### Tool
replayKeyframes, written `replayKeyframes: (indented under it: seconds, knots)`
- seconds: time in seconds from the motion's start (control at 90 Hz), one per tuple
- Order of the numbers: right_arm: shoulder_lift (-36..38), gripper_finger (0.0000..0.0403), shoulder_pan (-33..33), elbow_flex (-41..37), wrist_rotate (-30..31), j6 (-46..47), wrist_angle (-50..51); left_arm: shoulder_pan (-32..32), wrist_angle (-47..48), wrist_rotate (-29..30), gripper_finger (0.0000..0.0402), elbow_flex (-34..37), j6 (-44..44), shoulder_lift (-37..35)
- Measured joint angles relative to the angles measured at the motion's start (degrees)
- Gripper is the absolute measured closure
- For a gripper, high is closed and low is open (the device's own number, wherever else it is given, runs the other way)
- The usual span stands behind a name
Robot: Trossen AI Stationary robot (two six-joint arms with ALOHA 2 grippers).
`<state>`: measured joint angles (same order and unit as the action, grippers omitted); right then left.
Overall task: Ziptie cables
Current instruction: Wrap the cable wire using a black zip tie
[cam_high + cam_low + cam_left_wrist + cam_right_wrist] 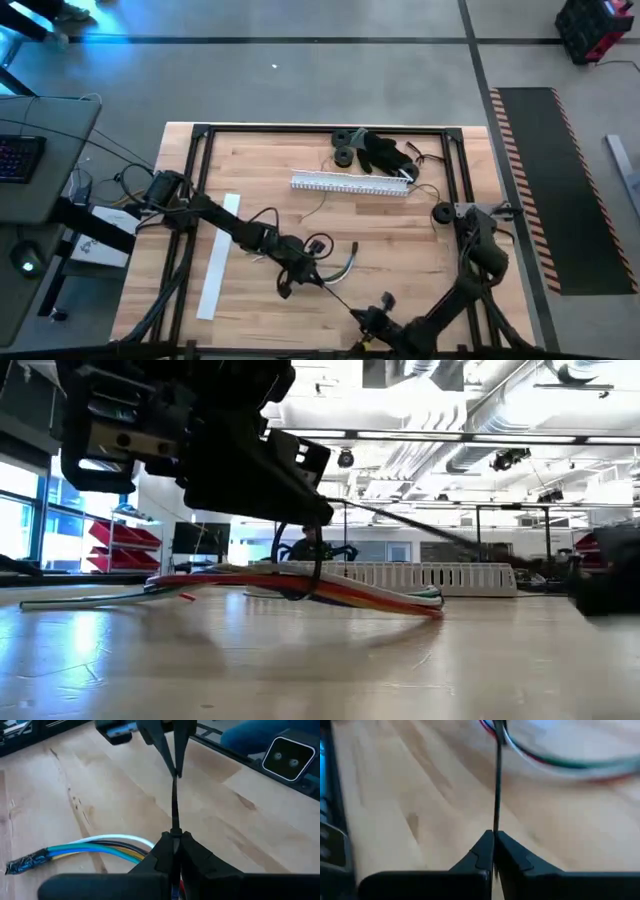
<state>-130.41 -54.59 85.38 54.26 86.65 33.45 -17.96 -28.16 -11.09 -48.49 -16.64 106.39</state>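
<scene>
The cables (100, 847) are a bundle of coloured wires lying on the wooden table near its front middle (345, 262), one end wrapped in dark tape (25, 862). A thin black zip tie (300, 575) loops around them. Its strap (175, 805) runs straight from my left gripper (175, 839), shut at the bundle, to my right gripper (494, 836), shut farther toward the table's near edge. In the high view my left gripper (303, 280) and right gripper (358, 316) face each other along the strap. My left gripper pinches the zip tie strap (175, 831) between its two fingers, right beside the cables; the fingers hide the exact spot. The strap leaves them in a straight, taut line. My right gripper pinches the strap (496, 822) between its fingertips. It holds along the strap's line and low over the table. The strap runs taut from them to the cables (555, 762).
A long white slotted duct (350, 184) lies toward the far edge, with black round parts (345, 145) and a dark heap (385, 152) behind it. A flat white strip (218, 255) lies at the left. Another black round part (440, 213) sits at the right.
</scene>
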Motion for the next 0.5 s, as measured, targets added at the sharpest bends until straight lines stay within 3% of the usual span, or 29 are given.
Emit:
replayKeyframes:
  seconds: [0.144,0.322,0.4,0.5]
  knots:
    - [0.55,0.0403,-1.51,0.5,-1.87,-2.49,-2.31,0.0,-0.5,0.31,0.0401,-0.02,0.53,0.0]
    - [0.7,0.0388,-0.67,2.75,-11.38,-17.69,-13.22,0.0,-0.72,2.04,0.0401,-0.02,0.98,0.0]
    - [0.7,0.0366,0.62,2.74,-10.99,-25.89,-20.79,0.02,-0.74,3.38,0.0401,-0.02,0.98,0.0]
    - [0.85,0.0327,2.75,2.58,-5.46,-38.2,-27.39,0.02,-1.3,3.47,0.0401,-0.01,0.98,0.0]
